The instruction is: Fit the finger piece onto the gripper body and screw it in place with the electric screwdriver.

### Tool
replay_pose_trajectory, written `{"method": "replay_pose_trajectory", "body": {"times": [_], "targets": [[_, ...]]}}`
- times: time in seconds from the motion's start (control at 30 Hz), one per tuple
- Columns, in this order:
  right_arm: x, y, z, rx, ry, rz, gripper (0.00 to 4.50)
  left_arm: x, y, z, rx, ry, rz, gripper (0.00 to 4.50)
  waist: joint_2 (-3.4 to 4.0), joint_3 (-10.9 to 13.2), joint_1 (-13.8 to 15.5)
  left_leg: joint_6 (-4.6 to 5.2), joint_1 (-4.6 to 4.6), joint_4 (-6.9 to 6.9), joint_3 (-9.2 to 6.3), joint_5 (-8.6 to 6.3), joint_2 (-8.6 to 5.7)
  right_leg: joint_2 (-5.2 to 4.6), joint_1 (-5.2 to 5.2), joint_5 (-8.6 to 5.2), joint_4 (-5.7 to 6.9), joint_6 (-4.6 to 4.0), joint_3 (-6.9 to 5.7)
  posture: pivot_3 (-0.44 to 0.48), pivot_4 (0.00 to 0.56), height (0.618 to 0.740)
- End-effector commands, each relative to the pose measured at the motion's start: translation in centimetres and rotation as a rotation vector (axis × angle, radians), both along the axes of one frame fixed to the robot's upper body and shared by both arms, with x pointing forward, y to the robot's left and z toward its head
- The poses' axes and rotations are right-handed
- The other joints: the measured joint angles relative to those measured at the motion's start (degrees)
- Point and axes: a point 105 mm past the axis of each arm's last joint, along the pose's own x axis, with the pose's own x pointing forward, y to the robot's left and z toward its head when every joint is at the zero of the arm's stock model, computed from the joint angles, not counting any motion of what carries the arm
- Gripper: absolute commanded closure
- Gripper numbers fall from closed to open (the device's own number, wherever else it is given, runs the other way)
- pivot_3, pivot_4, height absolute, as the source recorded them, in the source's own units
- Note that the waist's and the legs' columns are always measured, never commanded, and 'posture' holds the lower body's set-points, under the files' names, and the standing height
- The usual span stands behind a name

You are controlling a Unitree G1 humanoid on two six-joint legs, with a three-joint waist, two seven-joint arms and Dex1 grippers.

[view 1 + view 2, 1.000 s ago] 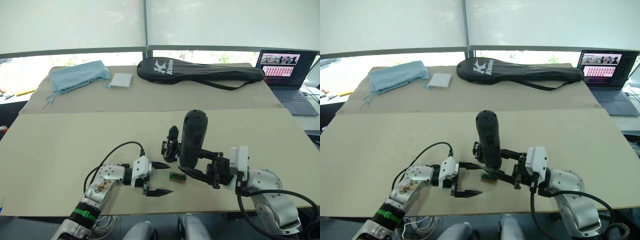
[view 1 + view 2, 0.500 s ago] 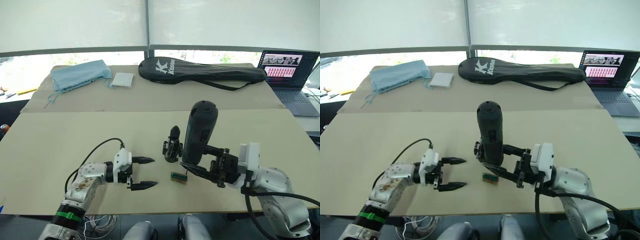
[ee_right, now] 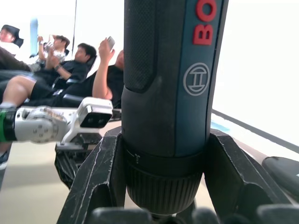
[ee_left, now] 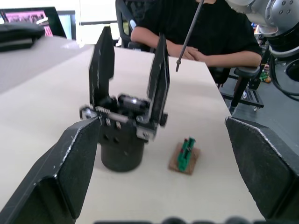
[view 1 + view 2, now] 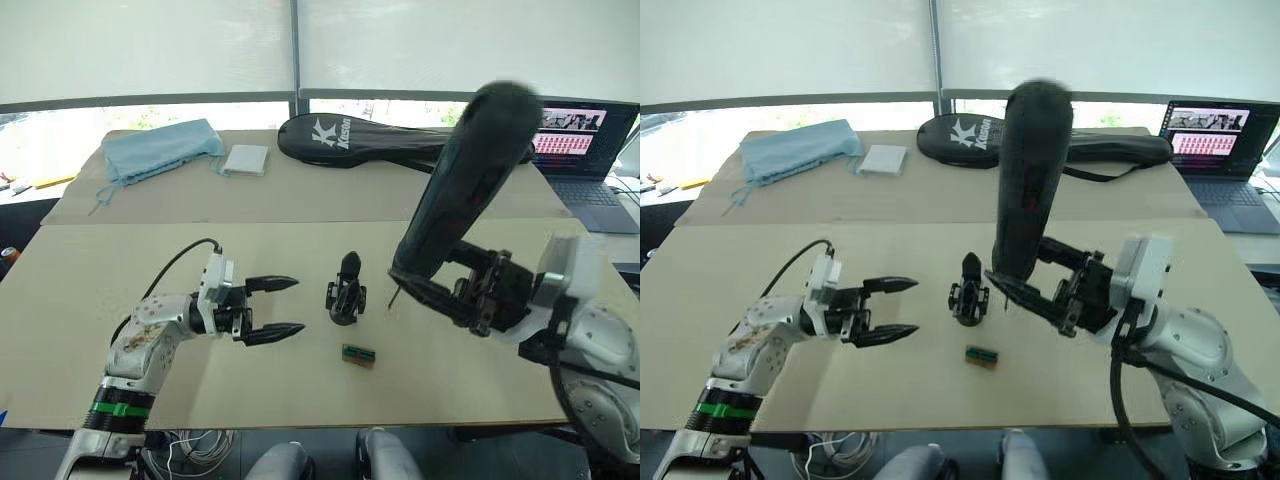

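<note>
The gripper body [image 5: 345, 292] stands mid-table on its round base. In the left wrist view two tapered black fingers [image 4: 159, 70] rise from its top side by side; I cannot tell which one is the finger piece. My left gripper [image 5: 298, 304] is open just left of it, tips pointing at it without touching. My right gripper [image 5: 440, 288] is shut on the lower end of the electric screwdriver [image 5: 465, 190], a thick black cylinder with red lettering [image 3: 205, 23]. It is held high and tilted, its thin bit [image 4: 187, 37] in the air to the right of the gripper body.
A small green part on a brown block [image 5: 358, 356] lies just in front of the gripper body. On the back table are a black racket bag [image 5: 400, 140], a laptop [image 5: 580, 140], a blue cloth [image 5: 155, 150] and a white pad [image 5: 245, 160]. Seated people [image 4: 196, 28] show in the wrist views.
My right arm has lifted the screwdriver up and to the right, away from the gripper body. My left gripper, still open, has drawn back to the left.
</note>
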Motion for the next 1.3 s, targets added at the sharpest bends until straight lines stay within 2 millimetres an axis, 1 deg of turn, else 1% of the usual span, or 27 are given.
{"method": "replay_pose_trajectory", "body": {"times": [0.03,0.1,0.17,0.3,0.37,0.5,0.6,0.8,1.0,1.13,1.3], "targets": [[-0.3,-0.4,3.1,0.066,-0.082,-0.005,2.57,0.2,-0.3,2.5,-0.053,-0.041,-0.019,0.00,-0.03,0.0,-0.1,0.00,-0.01,0.00,0.00,0.00,0.00,0.00,-0.01,0.00,-0.01,0.00,0.01,0.000,0.150,0.740],[0.0,-0.4,3.9,0.081,-0.097,-0.001,2.57,0.6,-0.6,3.4,-0.082,-0.043,-0.014,0.00,-0.04,0.0,-0.1,0.00,-0.02,0.00,0.00,0.00,0.01,0.01,-0.03,0.00,0.00,0.00,0.02,0.000,0.150,0.740],[0.4,-0.3,4.4,0.094,-0.103,0.005,2.57,1.1,-0.7,3.9,-0.096,-0.043,-0.001,0.00,-0.04,0.0,0.0,0.00,-0.02,0.00,0.00,0.01,0.01,0.01,-0.02,0.00,-0.01,0.00,0.00,0.000,0.150,0.740],[1.0,0.1,5.0,0.124,-0.095,0.023,2.57,2.0,-0.4,4.2,-0.091,-0.042,0.012,0.00,-0.04,0.0,0.0,0.00,-0.02,-0.01,0.00,0.00,0.01,0.00,-0.02,0.00,0.00,-0.01,0.03,0.000,0.150,0.740],[1.4,0.7,5.4,0.143,-0.086,0.055,2.57,2.6,-0.3,4.4,-0.083,-0.046,0.015,0.00,-0.05,0.0,-0.1,0.01,-0.03,-0.01,0.00,0.01,-0.01,0.00,-0.03,0.00,-0.01,-0.01,0.00,0.000,0.150,0.740],[2.1,1.9,5.3,0.134,-0.075,0.099,2.57,3.3,-0.1,4.3,-0.059,-0.065,0.024,0.00,-0.06,0.0,-0.1,-0.01,-0.05,-0.01,0.01,0.02,0.01,0.01,-0.08,0.00,0.03,-0.03,0.01,0.000,0.150,0.740],[2.4,2.8,5.0,0.128,-0.064,0.125,2.57,3.4,0.1,3.8,-0.039,-0.072,0.027,0.00,-0.06,0.0,-0.2,0.00,-0.07,-0.02,0.02,0.01,-0.01,0.00,-0.11,0.00,0.03,-0.04,0.01,0.000,0.150,0.740],[3.1,4.0,4.2,0.107,-0.057,0.134,2.57,3.0,0.0,2.3,0.004,-0.076,0.022,0.00,-0.06,0.0,-0.1,0.00,-0.17,0.01,0.01,0.02,-0.02,-0.01,-0.18,0.00,0.02,-0.04,-0.07,0.000,0.150,0.740],[3.5,4.9,3.3,0.073,-0.017,0.168,2.57,2.5,-0.6,0.5,0.051,-0.093,0.009,0.00,-0.06,0.0,-0.1,0.00,-0.20,0.02,0.01,0.02,-0.02,-0.01,-0.19,0.01,0.01,-0.04,-0.07,0.000,0.150,0.740],[4.2,5.3,2.4,0.029,0.018,0.167,2.57,2.3,-1.2,-0.4,0.063,-0.111,0.005,0.00,-0.06,0.0,-0.1,0.00,-0.21,0.02,0.01,0.02,-0.02,-0.01,-0.19,0.01,0.01,-0.04,-0.08,0.000,0.150,0.740],[4.3,5.6,1.5,-0.003,0.046,0.182,2.57,2.2,-1.6,-1.4,0.072,-0.135,0.004,0.00,-0.06,0.0,-0.1,0.00,-0.22,0.02,0.01,0.02,-0.01,-0.01,-0.20,0.01,0.01,-0.04,-0.05,0.000,0.150,0.740]]}}
